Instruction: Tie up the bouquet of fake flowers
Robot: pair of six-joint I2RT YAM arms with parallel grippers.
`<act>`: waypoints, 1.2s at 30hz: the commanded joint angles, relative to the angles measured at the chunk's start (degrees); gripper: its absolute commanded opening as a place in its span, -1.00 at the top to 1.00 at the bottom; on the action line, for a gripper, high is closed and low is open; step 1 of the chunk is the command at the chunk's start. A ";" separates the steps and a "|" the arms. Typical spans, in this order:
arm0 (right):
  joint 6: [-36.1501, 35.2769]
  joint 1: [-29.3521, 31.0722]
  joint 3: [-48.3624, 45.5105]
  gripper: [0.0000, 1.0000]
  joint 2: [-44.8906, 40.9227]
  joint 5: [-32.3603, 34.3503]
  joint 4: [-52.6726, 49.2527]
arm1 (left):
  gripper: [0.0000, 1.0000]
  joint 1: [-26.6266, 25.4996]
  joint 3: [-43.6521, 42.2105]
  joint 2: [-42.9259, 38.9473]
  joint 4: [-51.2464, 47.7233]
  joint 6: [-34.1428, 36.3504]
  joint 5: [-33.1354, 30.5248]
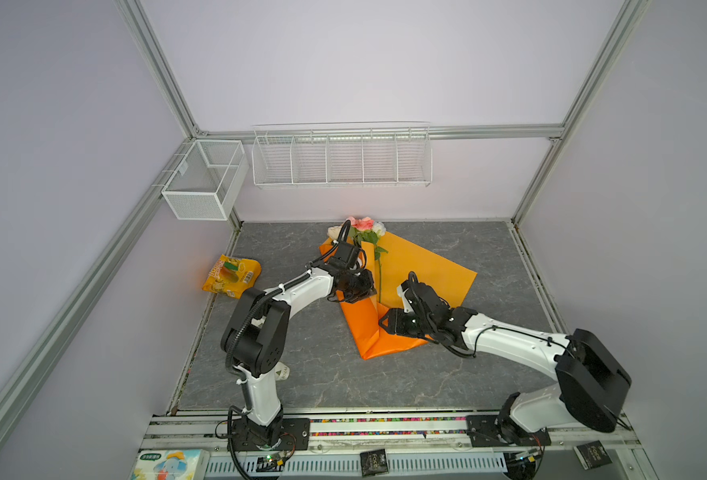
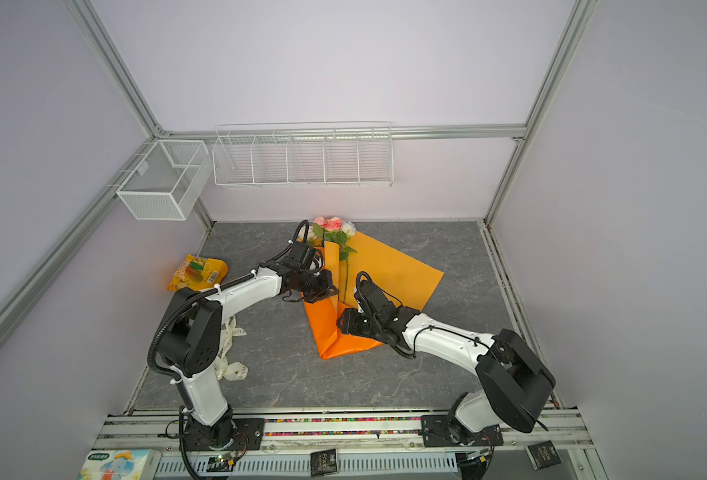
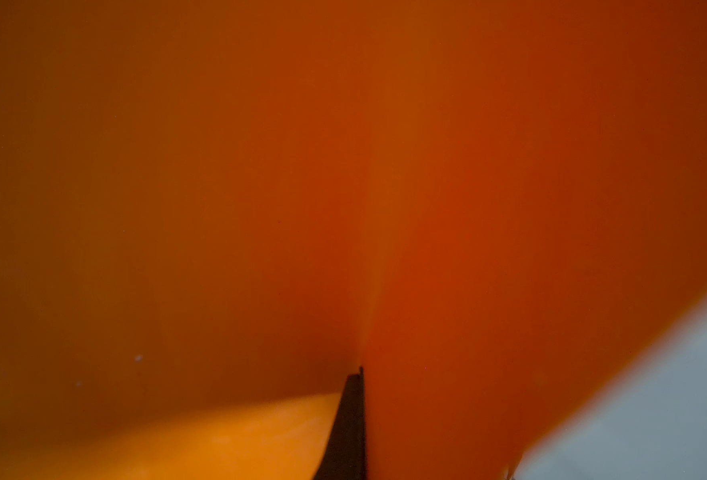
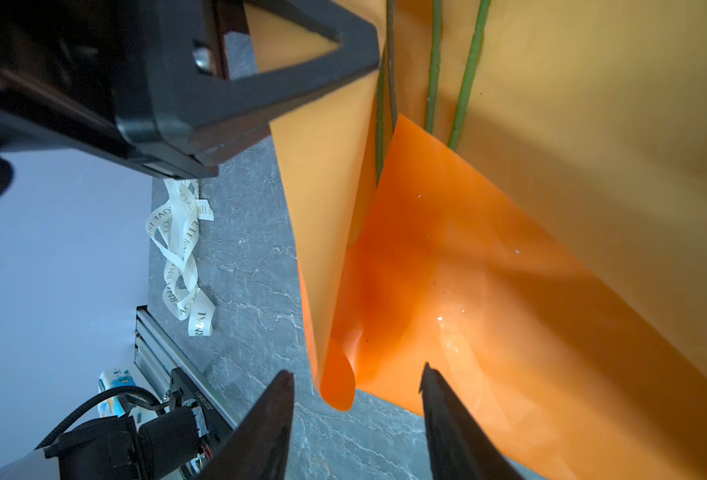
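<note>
The bouquet of fake flowers (image 1: 363, 226) (image 2: 334, 226) lies at the back of the table, its pink, cream and white heads pointing away. Its thin green stems (image 1: 380, 276) (image 4: 468, 75) run down over a sheet of orange paper (image 1: 426, 266) (image 2: 389, 266). My left gripper (image 1: 358, 295) (image 2: 322, 294) (image 3: 360, 370) is shut on the paper's left flap, held up and folded over the stems. The paper (image 3: 468, 208) fills the left wrist view. My right gripper (image 1: 385, 322) (image 2: 341, 322) (image 4: 358, 370) stands open at the folded lower corner. A curled paper edge (image 4: 337, 390) hangs between its fingers, unpinched.
A cream printed ribbon (image 2: 229, 353) (image 4: 181, 249) lies loose on the grey table by the left arm's base. A yellow snack bag (image 1: 231, 276) sits at the left edge. White wire baskets (image 1: 341, 160) hang on the back wall. A tissue pack (image 1: 169, 465) is below the front rail.
</note>
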 commanded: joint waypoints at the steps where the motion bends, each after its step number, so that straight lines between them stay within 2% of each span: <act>1: -1.80 -0.31 3.54 -0.09 2.02 0.46 -0.87 | 1.00 -0.39 1.94 1.00 -0.88 0.96 -0.74; 7: -5.43 -0.60 11.16 -0.10 10.97 0.27 -2.87 | 1.00 -0.83 2.47 2.15 -1.14 0.99 -0.50; 11: -5.35 -0.60 13.98 -0.02 15.40 2.27 -4.33 | 1.00 -1.08 2.82 2.45 -1.36 1.17 -0.40; 18: -5.99 -0.61 14.81 0.41 16.84 5.21 -4.95 | 1.00 -1.11 3.03 2.11 -1.90 1.45 -0.74; 20: -5.43 -0.71 13.87 0.53 16.60 5.83 -4.49 | 0.79 -1.09 3.28 1.89 -2.03 1.56 -0.61; 22: -4.41 -1.01 12.45 0.63 16.56 5.12 -3.03 | 0.67 -1.09 3.77 1.49 -2.45 2.25 -0.23; 24: -3.12 -1.34 11.00 0.70 16.90 3.57 -0.74 | 0.37 -1.08 4.64 0.44 -4.19 3.64 -0.92; 26: -1.25 -1.91 9.49 0.80 17.76 1.68 1.67 | 0.20 -1.09 5.01 -1.89 -5.47 5.20 -1.84; 31: 2.86 -2.93 6.23 0.85 19.09 -0.64 7.41 | -0.21 -0.14 2.16 -8.81 -4.87 6.49 -1.92; 36: 2.59 -3.24 6.50 0.81 19.72 -1.10 7.58 | -0.31 2.64 -4.90 -16.02 -0.95 5.37 -3.69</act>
